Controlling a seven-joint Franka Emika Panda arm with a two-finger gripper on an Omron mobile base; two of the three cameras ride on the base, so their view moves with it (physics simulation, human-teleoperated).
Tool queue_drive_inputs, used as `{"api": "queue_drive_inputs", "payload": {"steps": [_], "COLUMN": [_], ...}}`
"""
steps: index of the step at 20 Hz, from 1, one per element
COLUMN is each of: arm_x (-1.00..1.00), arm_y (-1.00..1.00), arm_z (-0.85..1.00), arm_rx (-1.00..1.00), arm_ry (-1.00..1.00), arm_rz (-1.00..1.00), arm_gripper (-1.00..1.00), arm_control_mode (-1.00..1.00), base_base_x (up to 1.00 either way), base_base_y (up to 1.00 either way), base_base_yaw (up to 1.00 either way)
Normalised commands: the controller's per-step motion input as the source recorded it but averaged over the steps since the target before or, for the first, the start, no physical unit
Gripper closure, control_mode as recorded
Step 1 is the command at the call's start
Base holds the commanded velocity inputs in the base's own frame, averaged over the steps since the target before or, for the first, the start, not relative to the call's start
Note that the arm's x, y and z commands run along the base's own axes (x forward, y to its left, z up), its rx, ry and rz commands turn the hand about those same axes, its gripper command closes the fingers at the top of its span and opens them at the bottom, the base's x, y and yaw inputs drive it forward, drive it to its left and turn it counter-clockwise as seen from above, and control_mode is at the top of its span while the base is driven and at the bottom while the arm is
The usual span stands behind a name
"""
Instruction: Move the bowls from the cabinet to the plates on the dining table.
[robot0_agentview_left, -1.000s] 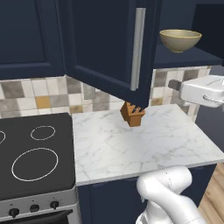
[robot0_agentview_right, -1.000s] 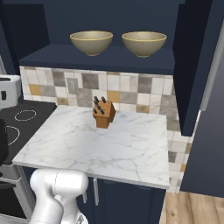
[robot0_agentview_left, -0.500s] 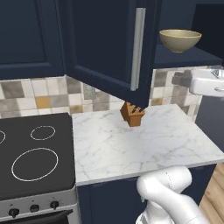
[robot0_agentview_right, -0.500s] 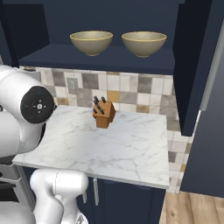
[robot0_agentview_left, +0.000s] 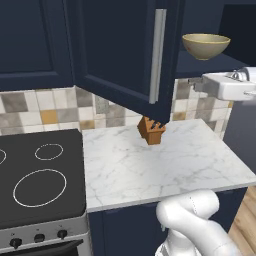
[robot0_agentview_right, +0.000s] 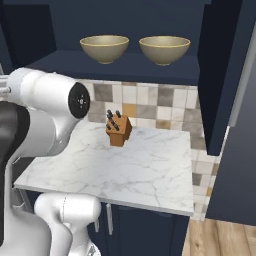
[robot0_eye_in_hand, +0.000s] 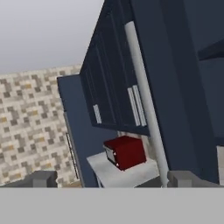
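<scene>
- Your gripper has its jaws spread as wide as they go and holds nothing; the hand view looks along a row of navy doors at a long silver handle rather than at a bowl.
- Both bowls sit upright, side by side and apart, on the open shelf of the cabinet; the plates and dining table are out of frame.
- Risk one: the open door hangs out over the bench, just beside the shelf. Swing the arm in on a lazy arc and I judge you could clip its edge or handle.
- Risk two: the bowls are deep and round, so a grasp on the rim that lands off-centre may tip one or nudge it into its twin (they look close enough for that).
- Risk three: the knife block stands under the shelf; a dropped bowl would likely land near it.
- The bench is white veined marble, with a stove beside it, patchwork tile behind, and wood floor below.
</scene>
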Motion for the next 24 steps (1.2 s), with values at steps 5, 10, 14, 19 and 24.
{"api": "queue_drive_inputs", "payload": {"steps": [5,10,14,19,24], "arm_x": [0.19,0.18,0.16,0.20,0.26], "arm_y": [0.00,-0.02,-0.01,0.00,0.00], "arm_z": [0.00,0.00,0.00,0.00,0.00], "arm_rx": [0.00,0.01,0.01,0.00,0.00], "arm_ry": [0.00,0.00,0.02,0.02,0.02], "arm_rz": [0.17,0.17,0.19,0.18,0.16], "arm_gripper": [-1.00,-1.00,-1.00,-1.00,-1.00], "arm_control_mode": [-1.00,-1.00,-1.00,-1.00,-1.00], "base_base_x": [0.00,0.00,0.00,0.00,0.00], "base_base_y": [0.00,0.00,0.00,0.00,0.00], "base_base_yaw": [0.00,0.00,0.00,0.00,0.00]}}
